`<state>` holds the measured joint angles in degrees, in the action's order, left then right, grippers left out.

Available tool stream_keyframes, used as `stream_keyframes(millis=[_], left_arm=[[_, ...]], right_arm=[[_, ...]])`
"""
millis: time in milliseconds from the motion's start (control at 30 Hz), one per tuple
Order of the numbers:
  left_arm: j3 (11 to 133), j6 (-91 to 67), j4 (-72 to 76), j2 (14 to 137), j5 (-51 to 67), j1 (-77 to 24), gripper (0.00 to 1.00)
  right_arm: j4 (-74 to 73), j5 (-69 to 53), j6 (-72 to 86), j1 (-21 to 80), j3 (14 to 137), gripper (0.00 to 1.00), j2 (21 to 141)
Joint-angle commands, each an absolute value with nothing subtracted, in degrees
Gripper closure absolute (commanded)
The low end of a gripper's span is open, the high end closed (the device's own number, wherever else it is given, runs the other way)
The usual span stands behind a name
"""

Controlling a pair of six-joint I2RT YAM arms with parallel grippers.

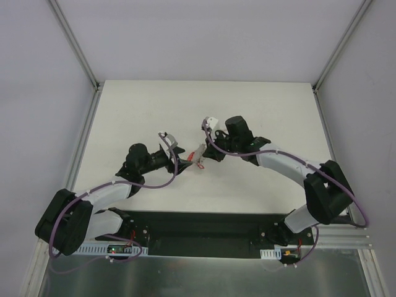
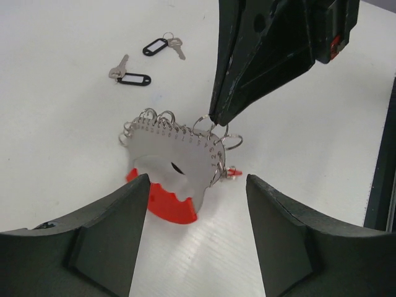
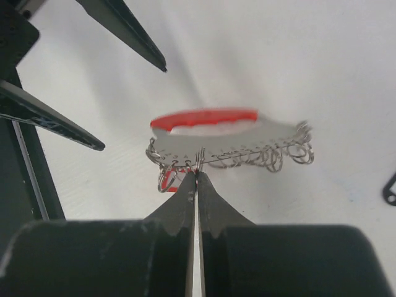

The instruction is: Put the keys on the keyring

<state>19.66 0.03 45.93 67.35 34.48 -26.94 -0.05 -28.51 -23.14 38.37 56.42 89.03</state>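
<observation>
Keyring: your keyring (image 2: 176, 161) hangs above the white table (image 2: 62, 124) between the two arms. Its grey plate has a row of small split rings (image 2: 162, 119) along the curved edge, and its red arc (image 2: 166, 207) faces the left wrist.
Left gripper: your left gripper (image 2: 198, 178) is spread wide, with one finger on either side of the keyring. The red arc runs behind the left-hand finger (image 2: 111, 229), and you cannot tell whether they touch.
Right gripper: your right gripper (image 3: 197, 176) has its fingers pressed together, with only a hairline between them. The tips hold the ringed edge of the keyring near one end. A split ring may be nipped between them, but the view is too tight to be sure.
Loose keys: one black-tagged key (image 2: 154, 47) and a second black-tagged key (image 2: 133, 79) lie flat on the table well beyond the keyring, apart from it and near each other.
Red piece: a small red piece (image 2: 234, 173) hangs at the keyring's end just beside the right gripper's tips. It is too small to identify.
</observation>
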Motion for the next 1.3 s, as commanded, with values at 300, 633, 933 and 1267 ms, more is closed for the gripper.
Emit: stream_keyframes(millis=[300,633,933,1267], left_arm=[[25.9,0.2,39.3,57.6,48.5,-26.9,0.42],[36.5,-1.8,31.0,60.5,53.6,-27.2,0.48],[42.9,1.5,27.5,68.8,56.1,-30.6,0.69],[39.3,0.4,29.0,68.9,49.1,-30.9,0.63]], right_arm=[[6.2,-32.6,-31.6,40.0,48.3,0.99,67.2],[4.7,-35.8,-31.3,40.3,47.3,0.99,61.7],[3.8,-36.1,-31.6,40.5,47.8,0.99,61.0],[1.5,-35.2,-33.0,40.7,48.3,0.99,66.0]])
